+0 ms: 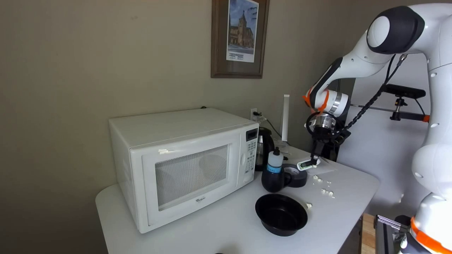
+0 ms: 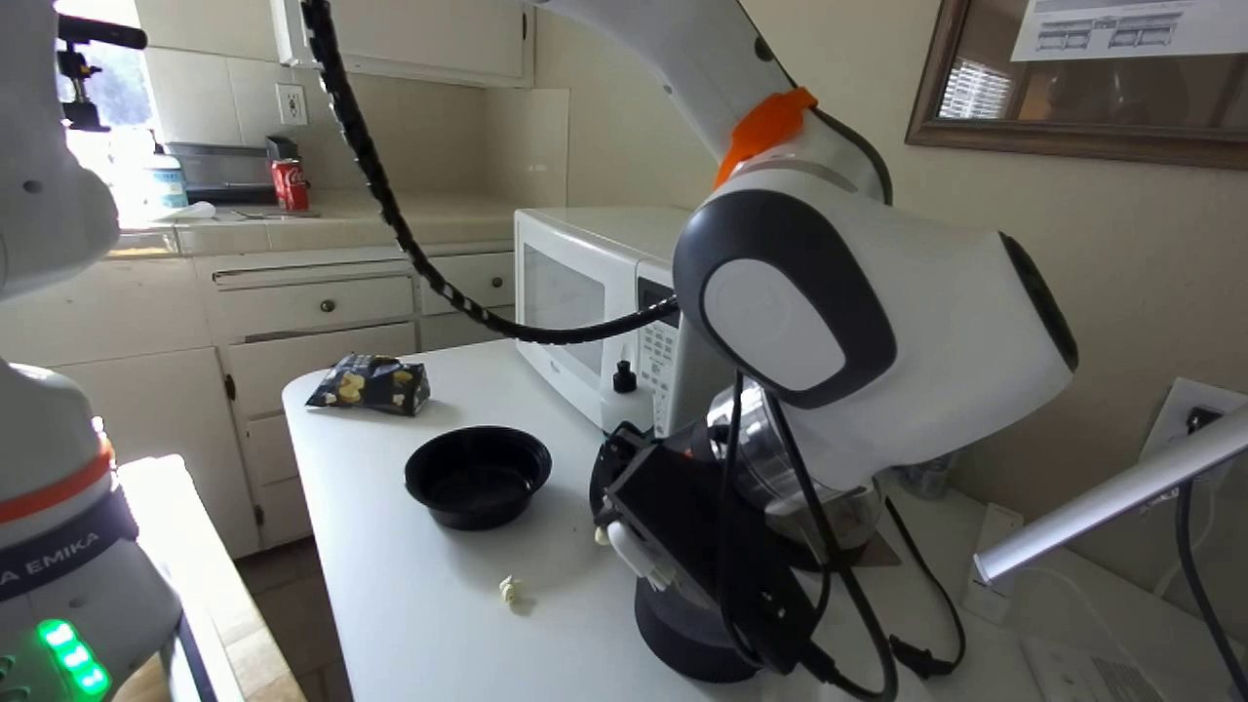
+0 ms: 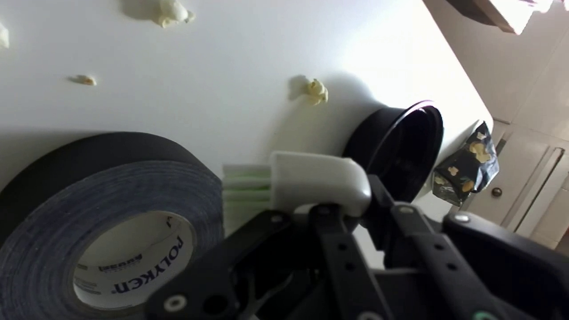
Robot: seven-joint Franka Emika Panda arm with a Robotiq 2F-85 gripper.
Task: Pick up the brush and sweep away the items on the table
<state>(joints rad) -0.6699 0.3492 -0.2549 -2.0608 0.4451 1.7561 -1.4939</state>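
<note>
Above the far right of the desk [image 1: 219, 225], as an exterior view shows it, the claw [image 1: 311, 162] is clamped on the white brush [image 3: 318, 182], whose pale green bristles [image 3: 246, 189] jut free to the left in the wrist view, presumably so that they can do the sweeping. Popcorn scraps [image 1: 316, 177] lie loose to the right of the tape roll [image 1: 298, 177] and nearer. One lies near the black bowl [image 1: 281, 230], apart from it; the bowl may stand there to catch sweepings, or may simply be in the way.
</note>
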